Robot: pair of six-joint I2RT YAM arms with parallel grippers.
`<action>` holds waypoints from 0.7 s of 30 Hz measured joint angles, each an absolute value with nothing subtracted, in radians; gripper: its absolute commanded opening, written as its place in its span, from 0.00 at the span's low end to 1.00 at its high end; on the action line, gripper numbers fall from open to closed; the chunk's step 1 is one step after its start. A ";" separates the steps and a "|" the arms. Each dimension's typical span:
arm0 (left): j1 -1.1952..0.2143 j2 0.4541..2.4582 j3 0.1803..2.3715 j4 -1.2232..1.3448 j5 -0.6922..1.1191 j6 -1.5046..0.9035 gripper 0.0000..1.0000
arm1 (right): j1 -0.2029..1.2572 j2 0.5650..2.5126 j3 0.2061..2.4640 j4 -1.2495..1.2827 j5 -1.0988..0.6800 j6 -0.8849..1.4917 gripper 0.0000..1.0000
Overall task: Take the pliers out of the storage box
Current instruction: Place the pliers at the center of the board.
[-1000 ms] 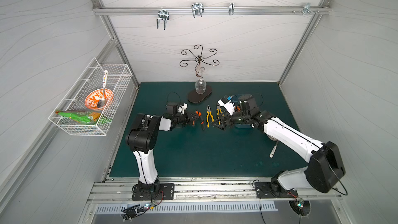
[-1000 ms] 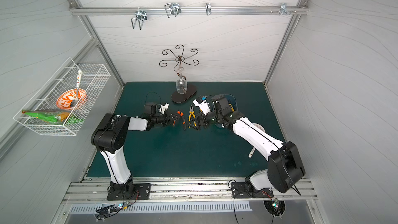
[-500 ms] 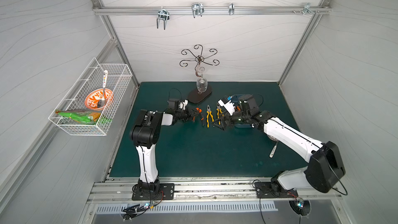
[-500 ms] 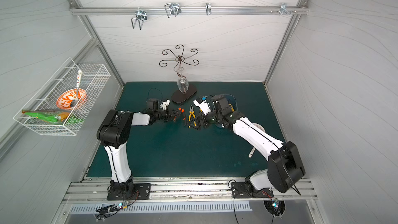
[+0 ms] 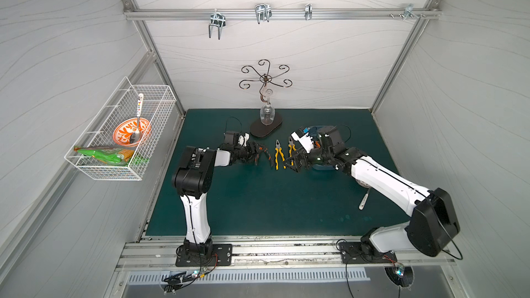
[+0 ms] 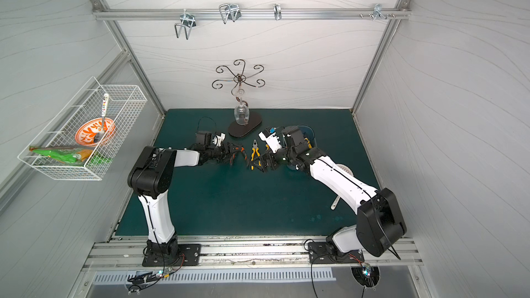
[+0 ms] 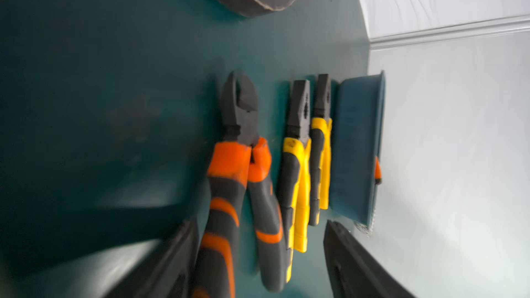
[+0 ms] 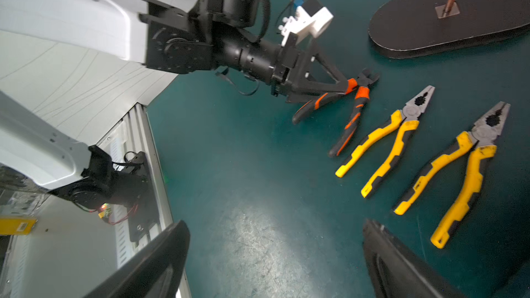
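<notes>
Three pliers are out on the dark green tabletop [image 5: 258,204], laid in a row with their metal noses toward the back wall [image 5: 315,61]. They are the orange-and-black cutting pliers [image 8: 354,101], the middle yellow-and-black pliers [image 8: 401,127] and the outer yellow-and-black pliers [image 8: 470,150]. The small blue plastic storage box [image 7: 355,144] stands just beside the outer pair, and an orange handle tip [image 7: 378,172] shows over its rim.

My left arm [image 5: 195,173] rises from the front rail [image 5: 272,252], folds at the elbow and reaches low and level toward the row. The left hand [image 7: 259,225] is spread wide, gripping nothing, with the orange-and-black handles lying between its fingers.

My right arm [image 5: 384,182] stretches diagonally from its base, with its wrist over the box. The right hand [image 8: 274,229] hangs fully spread and empty over bare tabletop beside the yellow pairs. The dark oval stand base [image 5: 265,133] sits just behind the row.
</notes>
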State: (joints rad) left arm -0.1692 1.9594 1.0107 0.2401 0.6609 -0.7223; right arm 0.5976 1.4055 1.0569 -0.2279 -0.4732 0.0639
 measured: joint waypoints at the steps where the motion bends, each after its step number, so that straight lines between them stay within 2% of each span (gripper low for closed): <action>1: -0.170 1.937 0.995 0.220 0.635 -0.710 0.77 | 0.591 1.406 1.057 -0.228 -0.466 0.068 0.99; 11: -0.216 1.760 0.879 0.092 0.442 -0.611 0.82 | 0.496 1.405 1.022 -0.227 -0.329 0.160 0.98; 16: -0.299 1.625 0.826 0.049 0.352 -0.549 0.99 | 0.446 1.410 1.045 -0.284 -0.187 0.184 0.95; 21: -0.381 1.471 0.826 -0.005 0.300 -0.483 1.00 | 0.371 1.483 1.131 -0.374 -0.089 0.183 0.90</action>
State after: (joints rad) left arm -0.3809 1.4712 0.8257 -0.0048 0.2996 -0.4828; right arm 0.3710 1.4834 1.1309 -0.3737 -0.0891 0.1829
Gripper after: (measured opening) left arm 0.995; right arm 0.921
